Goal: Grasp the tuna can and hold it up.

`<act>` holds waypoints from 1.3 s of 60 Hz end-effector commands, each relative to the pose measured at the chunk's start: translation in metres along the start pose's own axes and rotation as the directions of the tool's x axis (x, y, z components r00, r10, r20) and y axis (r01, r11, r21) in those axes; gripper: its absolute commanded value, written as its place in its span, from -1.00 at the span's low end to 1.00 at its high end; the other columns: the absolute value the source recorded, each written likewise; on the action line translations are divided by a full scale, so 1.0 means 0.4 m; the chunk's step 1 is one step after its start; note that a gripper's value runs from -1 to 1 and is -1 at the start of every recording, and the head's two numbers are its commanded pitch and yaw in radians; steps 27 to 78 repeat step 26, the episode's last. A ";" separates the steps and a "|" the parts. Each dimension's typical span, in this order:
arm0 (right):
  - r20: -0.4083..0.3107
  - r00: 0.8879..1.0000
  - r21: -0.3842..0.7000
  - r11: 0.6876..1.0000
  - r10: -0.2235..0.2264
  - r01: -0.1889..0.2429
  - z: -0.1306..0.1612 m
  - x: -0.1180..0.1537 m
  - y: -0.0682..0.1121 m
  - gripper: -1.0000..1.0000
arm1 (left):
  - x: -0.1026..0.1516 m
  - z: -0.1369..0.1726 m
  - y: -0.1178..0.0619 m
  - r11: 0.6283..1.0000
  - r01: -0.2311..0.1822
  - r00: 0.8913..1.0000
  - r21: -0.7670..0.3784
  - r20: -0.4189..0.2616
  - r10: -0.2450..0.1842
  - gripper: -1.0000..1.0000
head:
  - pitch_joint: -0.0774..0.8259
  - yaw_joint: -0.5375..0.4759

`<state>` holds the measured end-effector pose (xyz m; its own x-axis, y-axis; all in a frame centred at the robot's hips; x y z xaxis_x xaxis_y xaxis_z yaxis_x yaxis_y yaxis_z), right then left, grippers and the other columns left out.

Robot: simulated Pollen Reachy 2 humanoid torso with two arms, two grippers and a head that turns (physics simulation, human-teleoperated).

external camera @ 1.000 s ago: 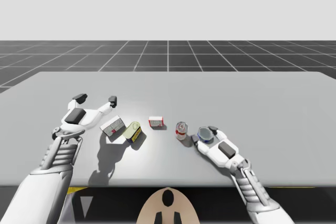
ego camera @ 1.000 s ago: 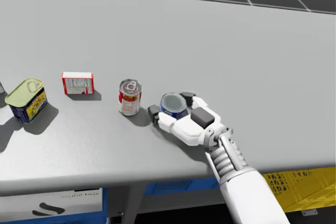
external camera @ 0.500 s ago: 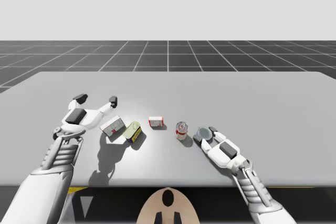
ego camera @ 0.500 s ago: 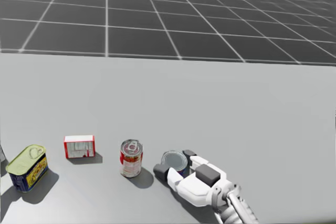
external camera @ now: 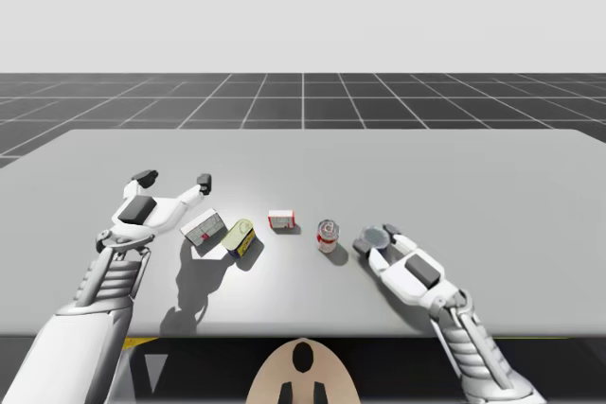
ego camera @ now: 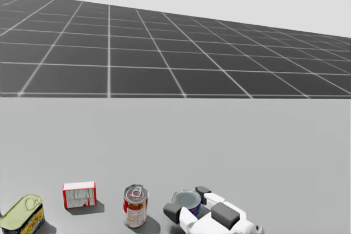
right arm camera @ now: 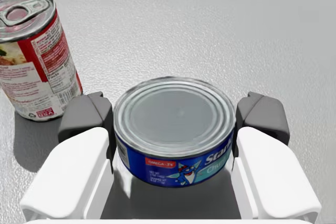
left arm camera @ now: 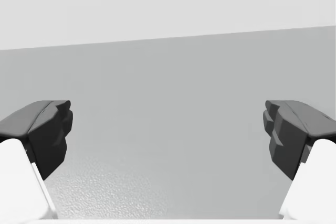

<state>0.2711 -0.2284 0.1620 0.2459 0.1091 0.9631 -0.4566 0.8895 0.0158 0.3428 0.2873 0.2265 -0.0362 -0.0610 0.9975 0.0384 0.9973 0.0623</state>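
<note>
Turned head upward over the last second, dropping everything low in the head view. Carried the right gripper [right arm camera: 174,116] and the tuna can [right arm camera: 173,124] slightly further from the red can [right arm camera: 31,61]. Gripping the tuna can now with both fingers [right arm camera: 86,116], pressed against its wall from two sides and set fairly wide to span it. Tuna can's place: just beside the red can, not touching it, flat lid up and level. Cannot tell whether clear of the bench [external camera: 426,167] yet; at most barely raised, by the look of it.

Holding the left gripper [left arm camera: 168,129] wide open, well apart from the red can on its other side, with nothing between the fingers.

Step in hand, as judged: the lift. Raise straight up rather than sweeping sideways, to avoid knocking the red can standing so near. Keep the squeeze steady and the wrist level: a low, smooth-walled thing, so likely to slip or tip if tilted. Go slowly at first, watch for sag, then bring well above the red can's top and hold there. Leave the left arm parked.
</note>
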 end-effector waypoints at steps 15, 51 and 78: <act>0.279 0.952 -0.079 0.991 0.125 -0.107 0.055 0.293 0.007 1.00 | 0.000 0.000 0.002 1.000 0.004 1.000 0.005 -0.001 -0.004 -1.00 | -0.11 -0.45; 0.412 0.885 -0.121 0.976 0.214 -0.180 0.112 0.442 0.041 1.00 | -0.001 -0.001 0.003 1.000 0.006 1.000 0.006 -0.002 -0.006 -1.00 | -0.12 -0.45; 0.412 0.885 -0.121 0.976 0.214 -0.180 0.112 0.442 0.041 1.00 | -0.001 -0.001 0.003 1.000 0.006 1.000 0.006 -0.002 -0.006 -1.00 | -0.12 -0.45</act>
